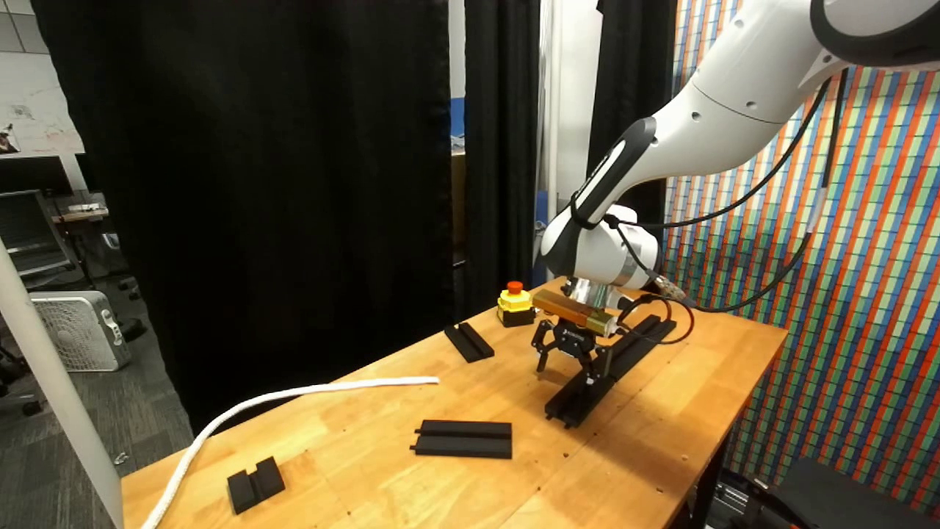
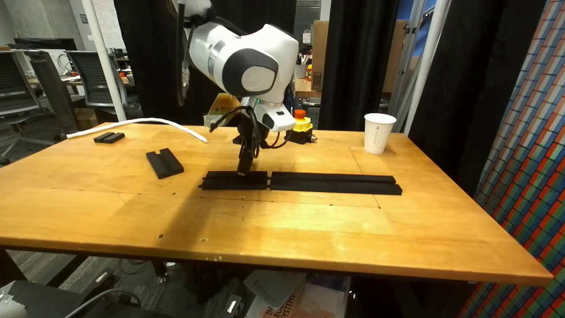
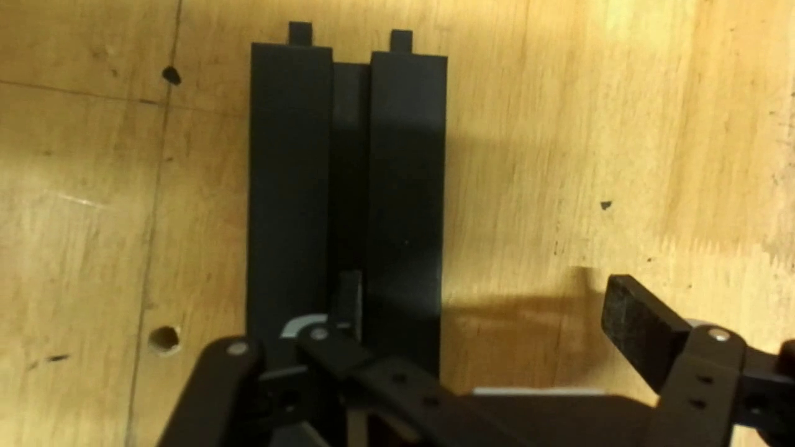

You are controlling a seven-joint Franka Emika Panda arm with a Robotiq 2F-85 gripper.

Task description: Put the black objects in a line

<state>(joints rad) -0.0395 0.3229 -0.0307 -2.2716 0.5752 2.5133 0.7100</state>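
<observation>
Black bar [image 3: 397, 192] under spread claw [image 3: 486, 304], one finger [image 3: 349, 301] at its groove [image 3: 351, 174], contact unclear; long bar [image 2: 335, 183] just beside its end; three loose bars [image 1: 463, 445] apart from it.

In an exterior view, grooved black bars [image 1: 576, 402] line up at right; one more bar lies lower centre, another further back, a block [image 1: 246, 494] lower left.
</observation>
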